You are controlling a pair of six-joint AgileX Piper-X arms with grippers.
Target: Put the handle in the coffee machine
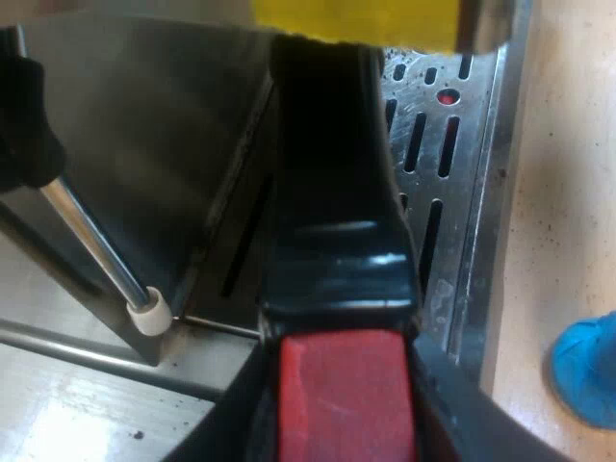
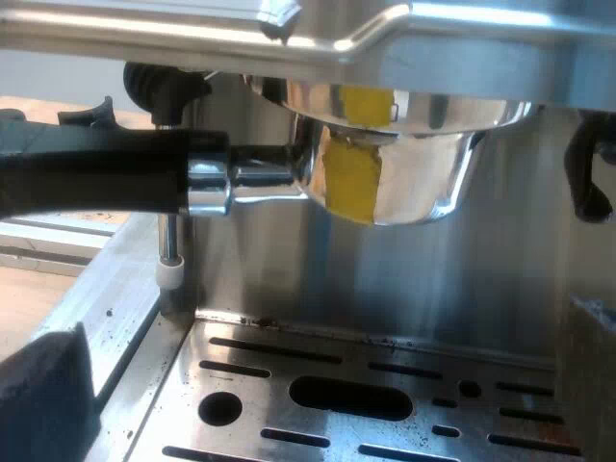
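The metal holder, marked with yellow tape, sits up against the underside of the espresso machine, above the drip tray. Its dark handle sticks out level from the machine's front. In the left wrist view I look along that handle to its red end. My left gripper is shut on the red end, one black finger on each side. My right gripper is open low over the drip tray, facing the holder, with nothing between its fingers.
The slotted steel drip tray lies under the holder. A steam wand with a white tip hangs beside the handle. A blue tamper stands on the light table beside the tray. A black spout hangs past the holder.
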